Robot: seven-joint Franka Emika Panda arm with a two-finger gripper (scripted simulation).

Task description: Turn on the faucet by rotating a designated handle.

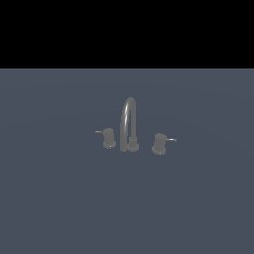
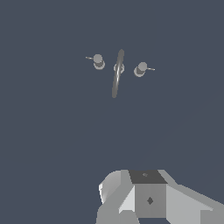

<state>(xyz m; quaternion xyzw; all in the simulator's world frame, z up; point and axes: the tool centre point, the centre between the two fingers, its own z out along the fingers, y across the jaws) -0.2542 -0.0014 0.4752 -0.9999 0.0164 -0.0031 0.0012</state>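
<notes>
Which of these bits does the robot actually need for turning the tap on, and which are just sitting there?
Needed:
- faucet
- handle with lever toward the exterior view's left

Just there:
- twin handle, lever pointing the other way
- grey floor

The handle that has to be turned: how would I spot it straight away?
Find the tall arched spout in the middle of the grey surface. Two stubby knobs flank it; the handle stands on the exterior view's left. Its thin lever points left, away from the spout, while the twin knob's points right.

The exterior view faces the faucet [image 1: 129,126] roughly front-on from afar; the wrist view (looking down) shares it.
</notes>
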